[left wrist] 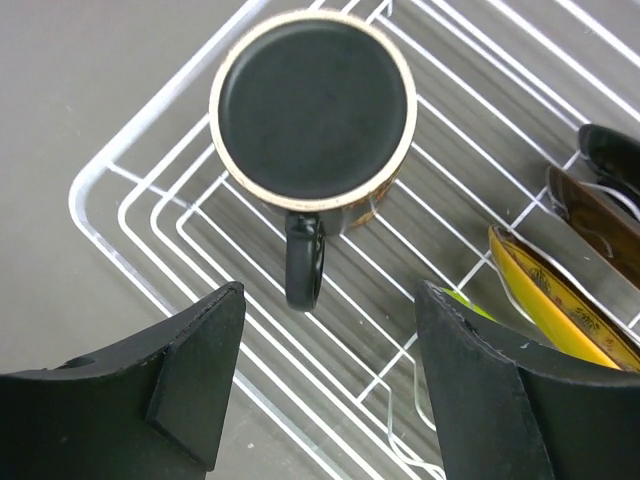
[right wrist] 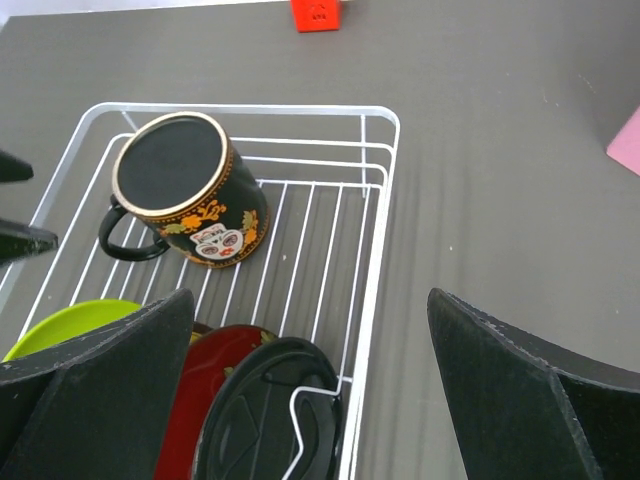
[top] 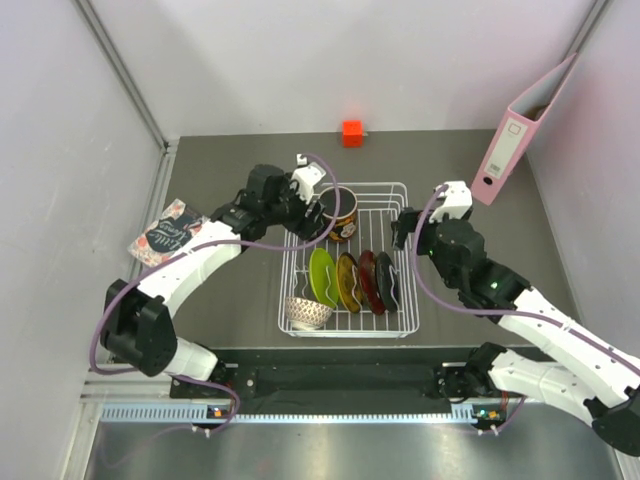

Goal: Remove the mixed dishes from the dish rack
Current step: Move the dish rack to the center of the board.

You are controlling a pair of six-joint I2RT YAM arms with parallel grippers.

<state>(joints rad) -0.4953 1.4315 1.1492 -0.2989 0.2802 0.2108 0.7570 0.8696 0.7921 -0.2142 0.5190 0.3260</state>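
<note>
The white wire dish rack [top: 343,333] holds an upside-down dark mug [top: 340,212] at its far left. Lime green [top: 321,276], yellow [top: 347,282], red [top: 368,280] and black [top: 385,280] plates stand on edge, with a beige bowl [top: 308,312] at the near left corner. My left gripper [left wrist: 330,380] hangs open over the rack's corner. The mug's handle [left wrist: 304,262] points toward the gap, just beyond the fingertips. My right gripper [right wrist: 310,380] is open above the black plate [right wrist: 265,420] and the rack's right rim [right wrist: 375,270], holding nothing.
An orange-red cube [top: 352,132] sits on the table behind the rack. A pink ring binder [top: 520,130] leans at the back right. A patterned booklet [top: 168,232] lies at the left, under the left arm. Walls close in both sides.
</note>
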